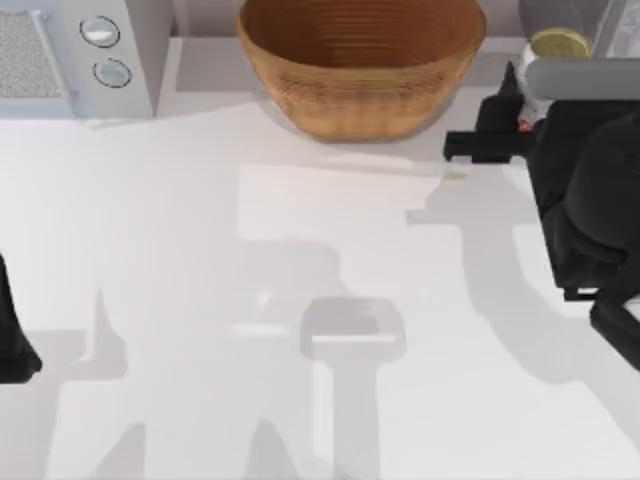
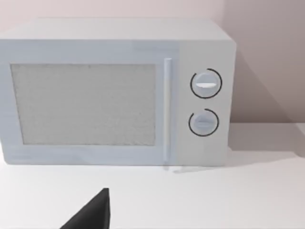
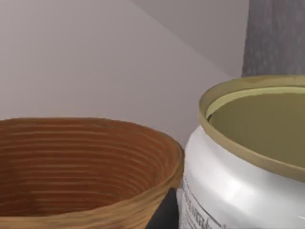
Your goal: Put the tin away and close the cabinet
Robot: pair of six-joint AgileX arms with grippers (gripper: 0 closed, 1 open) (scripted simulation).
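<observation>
The tin (image 1: 558, 44), a small can with a dull gold top and a white label with red marks, is at the back right corner, just right of the basket. In the right wrist view the tin (image 3: 238, 162) looms very close. My right gripper (image 1: 522, 110) reaches in from the right and is shut on the tin, with one dark finger (image 3: 164, 212) against its side. A grey speckled cabinet (image 1: 548, 14) stands right behind the tin, also visible as the cabinet (image 3: 276, 38) in the right wrist view. I cannot tell whether it is open. My left gripper (image 1: 14, 350) is parked at the left edge.
A large wicker basket (image 1: 360, 75) stands at the back centre, with its rim (image 3: 95, 210) close beside the tin. A pale grey microwave (image 1: 70, 50) occupies the back left; its closed door and two dials (image 2: 206, 102) face the left wrist camera. Arm shadows fall across the white table (image 1: 200, 250).
</observation>
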